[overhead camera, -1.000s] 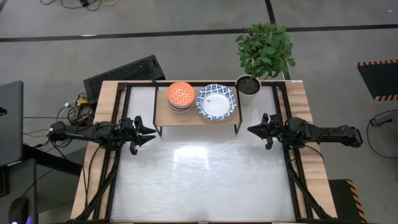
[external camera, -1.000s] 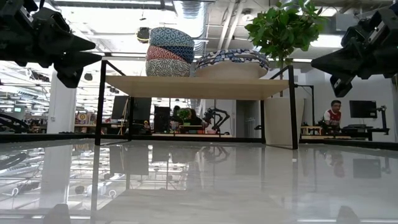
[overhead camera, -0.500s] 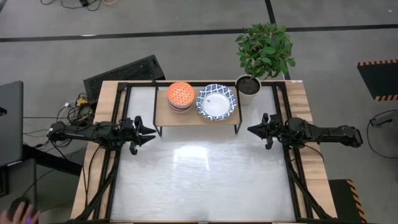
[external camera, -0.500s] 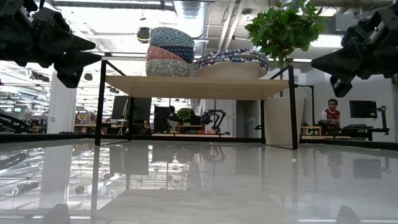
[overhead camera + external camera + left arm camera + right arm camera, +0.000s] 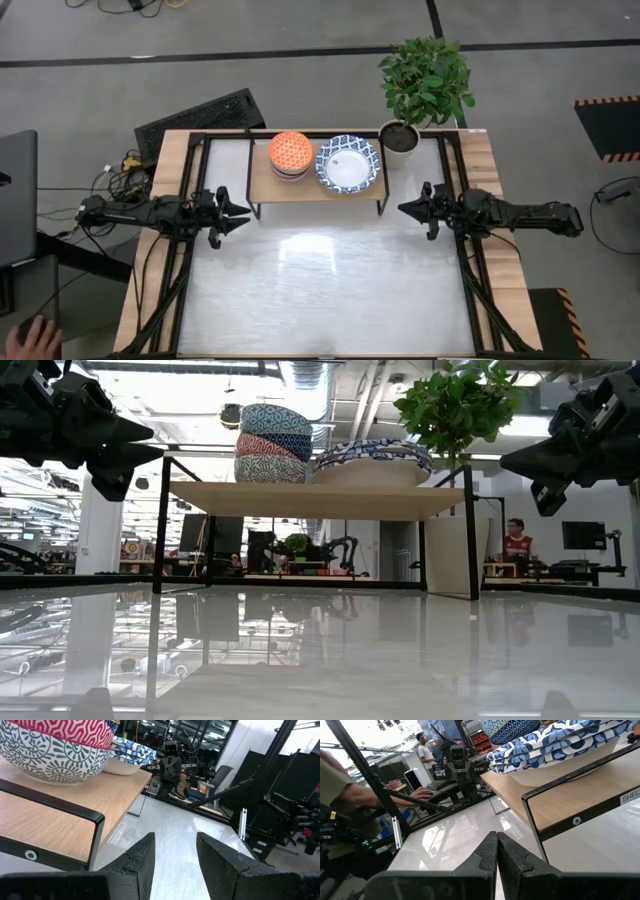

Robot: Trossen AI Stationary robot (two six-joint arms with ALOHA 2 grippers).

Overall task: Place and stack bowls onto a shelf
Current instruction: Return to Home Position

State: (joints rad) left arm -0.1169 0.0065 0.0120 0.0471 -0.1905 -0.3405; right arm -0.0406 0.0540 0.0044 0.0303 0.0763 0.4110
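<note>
Small bowls [image 5: 290,153] sat stacked on the shelf [image 5: 300,188] toward its left end, orange-red one on top. Wide bowls [image 5: 348,163] were nested in one pile just beside them, toward the right end. Both piles looked the same as a second ago, no shift that I could see. From the low view the small stack [image 5: 272,445] stood taller than the wide pile [image 5: 375,455], and the two looked close to touching, though I could not tell if they did. The shelf stood at the far side of the table [image 5: 320,290], with the plant [image 5: 425,75] at its right end.

Left gripper [image 5: 240,215] hung over the table's left edge, pointing inward, released with a clear gap between its fingers [image 5: 140,857], holding nothing. Right gripper [image 5: 402,209] mirrored it on the right edge, fingers [image 5: 490,852] pressed together on nothing. Neither arm had moved across the three moments.

What did change: a hand [image 5: 38,338] had come further into the bottom-left corner of the high view, off the table. In the low view the person [image 5: 515,545] in red, far behind the table, had stepped a bit leftward.
</note>
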